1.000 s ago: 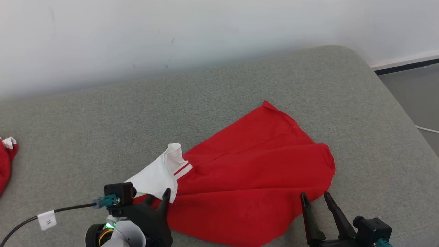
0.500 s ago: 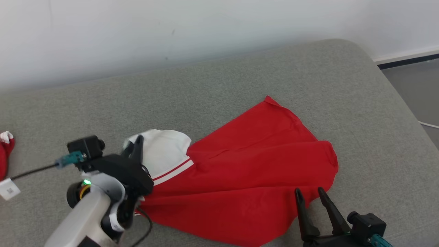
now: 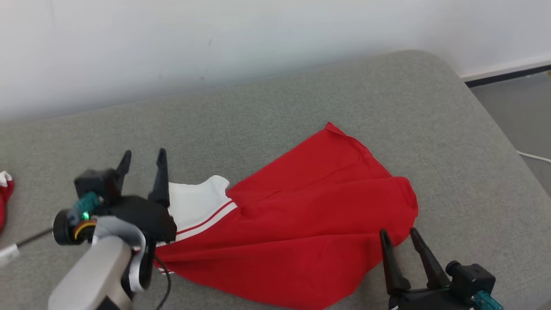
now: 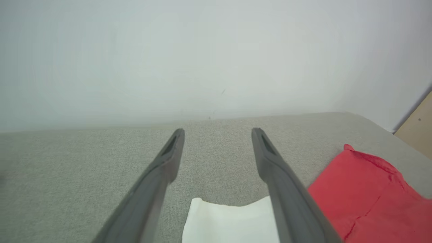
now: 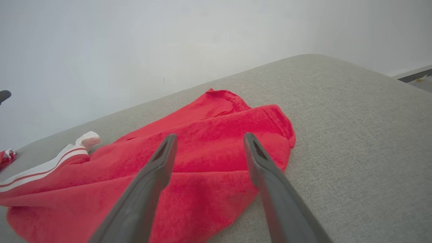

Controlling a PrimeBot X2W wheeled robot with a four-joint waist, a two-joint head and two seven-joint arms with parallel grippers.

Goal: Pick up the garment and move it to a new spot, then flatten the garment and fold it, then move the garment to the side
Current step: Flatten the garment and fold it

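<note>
While both arms hang low over the broad grey fabric cushion (image 3: 301, 99), the red cloth garment (image 3: 301, 219) lies spread out and rumpled along the cushion's near edge. One red corner points up towards the rounded far right corner. And look at its left end: a white band with a thin red stripe (image 3: 193, 202), lying flat on the grey.

Over to the left gripper (image 3: 144, 153): fingers spread wide, nothing between them, tips aimed at the far edge and the pale wall (image 3: 258, 34) behind it. From its own wrist the gripper (image 4: 217, 131) straddles bare cushion, with the white band (image 4: 229, 219) down near the finger roots, ungripped. Whether a finger brushes the cloth, I can't tell.

Now the right gripper (image 3: 398, 232), at the near right edge: jaws released too, empty, tips just by the garment's lower right hem. Its wrist view has the gripper (image 5: 209, 136) pointing across the red folds (image 5: 209, 118).

Far off at the cushion's left edge sits a second red-and-white cloth (image 3: 3, 202), well apart from everything.
</note>
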